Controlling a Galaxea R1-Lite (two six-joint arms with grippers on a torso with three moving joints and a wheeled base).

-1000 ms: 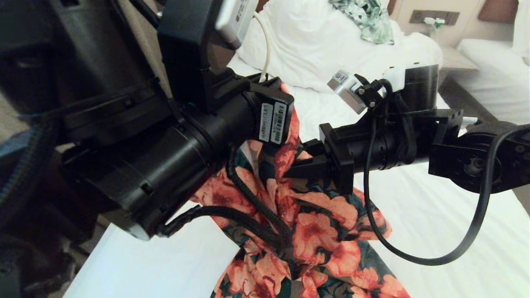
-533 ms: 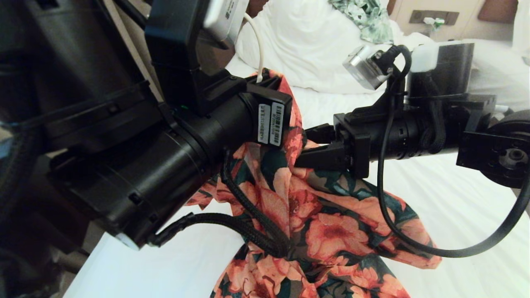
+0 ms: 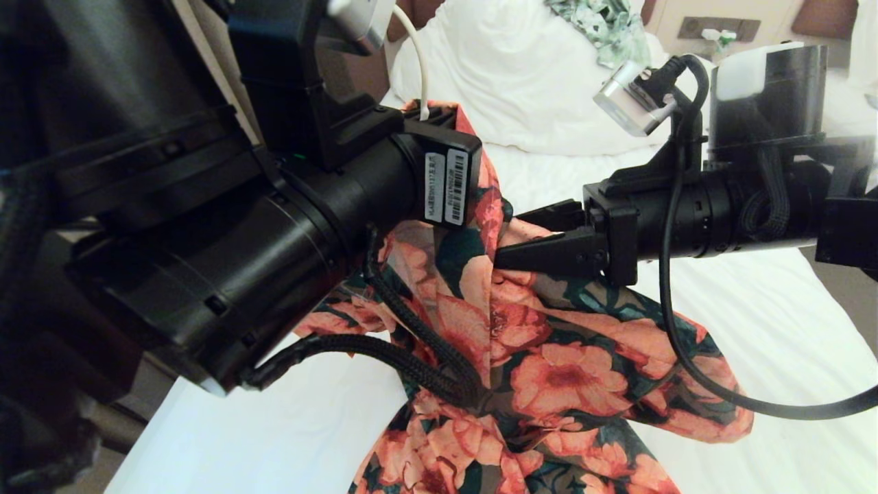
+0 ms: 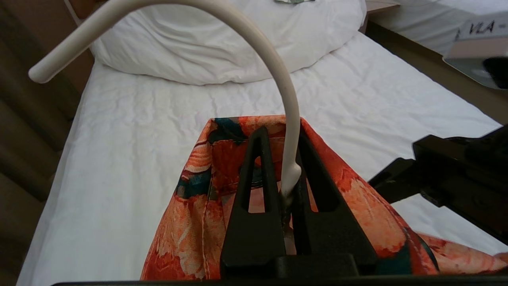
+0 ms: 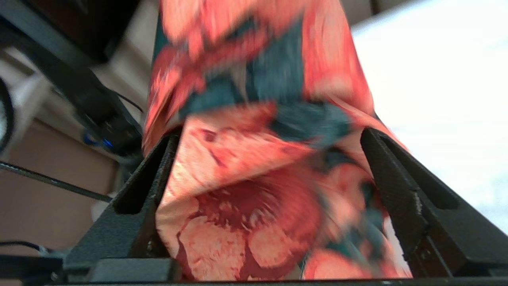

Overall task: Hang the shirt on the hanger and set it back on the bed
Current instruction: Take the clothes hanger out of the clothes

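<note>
my left gripper (image 4: 291,174) clamped on hanger (image 4: 278,71) neck, floral shirt (image 3: 549,357) draped over it, my right gripper (image 5: 270,167) at 3 o'clock, jaws spread wide around a shirt fold, white bed (image 4: 131,131) below

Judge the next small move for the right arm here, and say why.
Probably draw the right tool back clear of the shirt. Its jaws stand wide apart with loose fabric between them, so it grips nothing. The left tool is shut on the hanger at the neck, holding the shirt above the bed. Once clear, lowering can follow.
</note>
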